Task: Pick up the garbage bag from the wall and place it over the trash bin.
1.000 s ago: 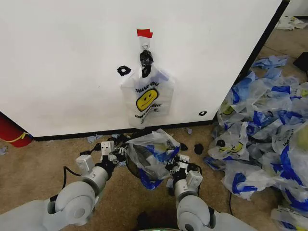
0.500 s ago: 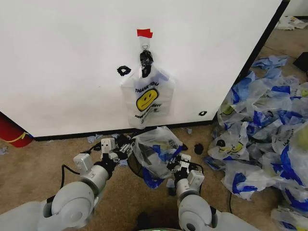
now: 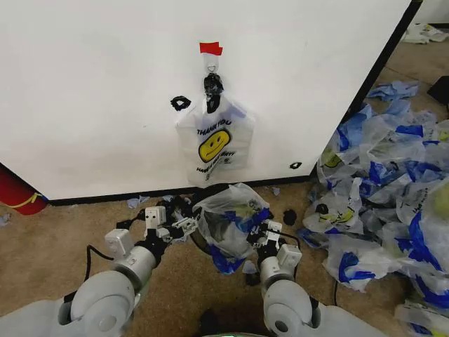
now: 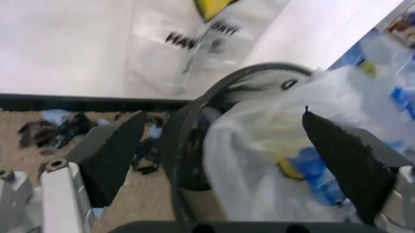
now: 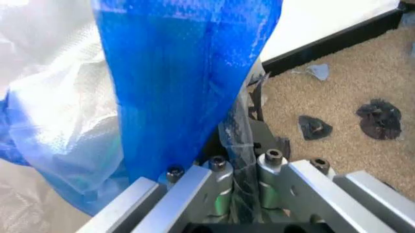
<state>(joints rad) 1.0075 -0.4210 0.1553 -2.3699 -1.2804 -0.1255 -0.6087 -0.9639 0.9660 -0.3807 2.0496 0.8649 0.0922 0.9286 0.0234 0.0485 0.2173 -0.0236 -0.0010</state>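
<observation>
Garbage bag (image 3: 226,223): bunched over the trash bin (image 4: 194,145), just below the wall (image 3: 98,91)
Right gripper (image 3: 262,234): pinched shut on a blue handle at the bag's right edge; bin rim just to its left
Left gripper (image 3: 170,226): jaws spread wide, holding nothing; bag and rim just to its right
Key bit: bag sits between both grippers, left side loose

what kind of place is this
Probably a robot test area, not a home: a bare white wall with one bag hung from a taped clip, brown carpet, and a heap of used bags to the right.
</observation>
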